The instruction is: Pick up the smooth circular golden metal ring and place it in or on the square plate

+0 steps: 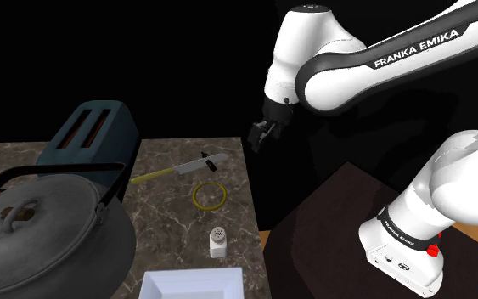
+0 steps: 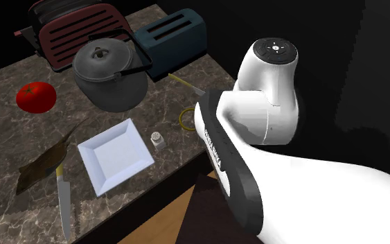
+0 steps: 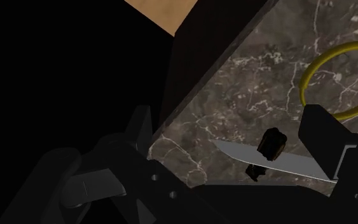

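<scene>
The golden ring (image 1: 209, 196) lies flat on the dark marble table (image 1: 165, 229), near its edge on the shoulder view's right. The white square plate (image 1: 194, 284) sits nearer the camera on the same table, at the picture's lower edge. My black gripper (image 1: 262, 134) hangs in the air just beyond the table's edge, above and to the right of the ring. In the wrist view its fingers (image 3: 139, 127) stand apart with nothing between them, so the gripper (image 3: 228, 118) is open; the ring (image 3: 308, 73) lies beyond one finger. In the second exterior view my arm half hides the ring (image 2: 184, 119); the plate (image 2: 115, 156) shows whole.
A yellow-handled knife (image 1: 177, 170) lies just behind the ring. A small white shaker (image 1: 218, 242) stands between ring and plate. A big grey kettle (image 1: 42, 229) and a blue toaster (image 1: 92, 136) fill the left. A tomato (image 2: 36, 97) and a second knife (image 2: 63, 201) lie farther off.
</scene>
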Robot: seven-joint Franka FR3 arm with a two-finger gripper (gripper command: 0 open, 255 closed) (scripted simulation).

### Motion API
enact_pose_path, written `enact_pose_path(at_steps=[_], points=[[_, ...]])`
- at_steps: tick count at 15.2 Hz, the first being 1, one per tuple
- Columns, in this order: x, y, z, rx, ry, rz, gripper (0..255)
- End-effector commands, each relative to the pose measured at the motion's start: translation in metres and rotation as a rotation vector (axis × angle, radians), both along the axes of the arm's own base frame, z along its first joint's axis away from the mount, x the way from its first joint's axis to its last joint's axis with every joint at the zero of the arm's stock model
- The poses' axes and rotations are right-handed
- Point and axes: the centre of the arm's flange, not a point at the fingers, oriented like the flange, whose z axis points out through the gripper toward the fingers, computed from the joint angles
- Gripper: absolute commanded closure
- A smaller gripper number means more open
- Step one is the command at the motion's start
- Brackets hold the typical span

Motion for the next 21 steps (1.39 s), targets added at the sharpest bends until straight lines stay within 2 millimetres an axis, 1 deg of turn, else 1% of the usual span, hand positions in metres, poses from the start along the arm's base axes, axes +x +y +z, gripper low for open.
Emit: enact_pose_path(at_steps=[1,12,19,21], points=[[0.007,0.019,-0.018,0.007,-0.004,-0.002,0],[0.045,0.117,-0.112,0.033,-0.018,-0.011,0],[0.049,0.119,-0.149,0.033,-0.018,-0.011,0],[0.049,0.119,-0.152,0.033,-0.018,-0.011,0]])
